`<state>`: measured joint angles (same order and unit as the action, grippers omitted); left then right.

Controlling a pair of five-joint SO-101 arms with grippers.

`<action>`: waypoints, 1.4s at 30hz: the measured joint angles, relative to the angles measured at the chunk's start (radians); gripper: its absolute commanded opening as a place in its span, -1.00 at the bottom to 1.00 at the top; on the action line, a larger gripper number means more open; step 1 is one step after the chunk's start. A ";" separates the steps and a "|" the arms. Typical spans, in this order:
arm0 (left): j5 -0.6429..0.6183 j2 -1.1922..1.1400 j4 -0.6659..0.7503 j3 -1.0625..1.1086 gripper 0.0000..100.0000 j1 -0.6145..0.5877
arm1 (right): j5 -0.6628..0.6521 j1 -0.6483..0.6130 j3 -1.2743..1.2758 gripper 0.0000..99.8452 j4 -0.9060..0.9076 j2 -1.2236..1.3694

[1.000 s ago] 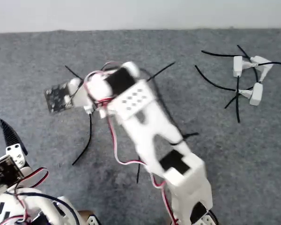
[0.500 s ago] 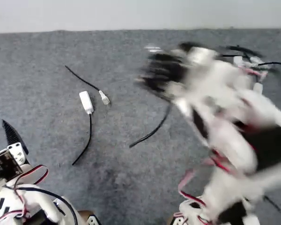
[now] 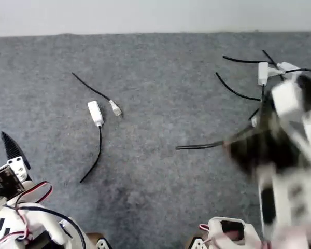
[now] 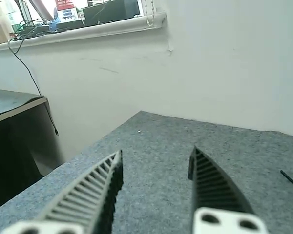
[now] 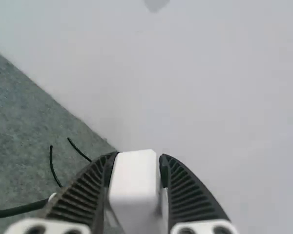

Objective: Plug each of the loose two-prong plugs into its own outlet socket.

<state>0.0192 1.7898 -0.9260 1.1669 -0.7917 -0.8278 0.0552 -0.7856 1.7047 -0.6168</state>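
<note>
**Right end effector (image 5: 136, 157) pinches a white block (image 5: 132, 190); left end effector (image 4: 156, 152) spread above the surface (image 4: 161, 141)**

In the right wrist view, the two black ribbed fingers (image 5: 83, 187) press against the flat sides of the white block. The block fills the gap between them and reaches up to their tips, facing a pale wall (image 5: 210, 73). A dark cord (image 5: 14, 209) lies on the grey surface beside one finger, and two thin cable ends (image 5: 52, 168) lie farther off near the foot of the wall.

In the high view, the right arm (image 3: 287, 171) stands over the right side of the surface. A long black lead (image 3: 197, 146) runs out from under it toward the middle. Beyond the arm, near the far right corner, lies a cluster of white pieces (image 3: 263, 73) with crossed black cables (image 3: 233, 92).

On the left half a white socket (image 3: 95, 112) lies flat, its cord (image 3: 96, 155) trailing toward the near edge. A small plug (image 3: 115, 108) lies just beside it but apart from it, not plugged in. The plug's thin cable (image 3: 90, 88) runs off toward the far side.

The left arm (image 3: 10, 207) sits at the near left corner. Its end effector's fingers are parted with nothing between them, pointing across the surface toward a wall under a window sill (image 4: 88, 27)
</note>
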 measured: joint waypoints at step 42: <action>0.041 -0.012 -0.011 0.172 -0.56 0.414 | 0.238 -0.184 -0.143 -0.45 0.051 0.910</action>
<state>0.0606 1.7776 -0.9367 1.3387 -0.3775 -0.5900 -0.1289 -0.9283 1.7553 0.2931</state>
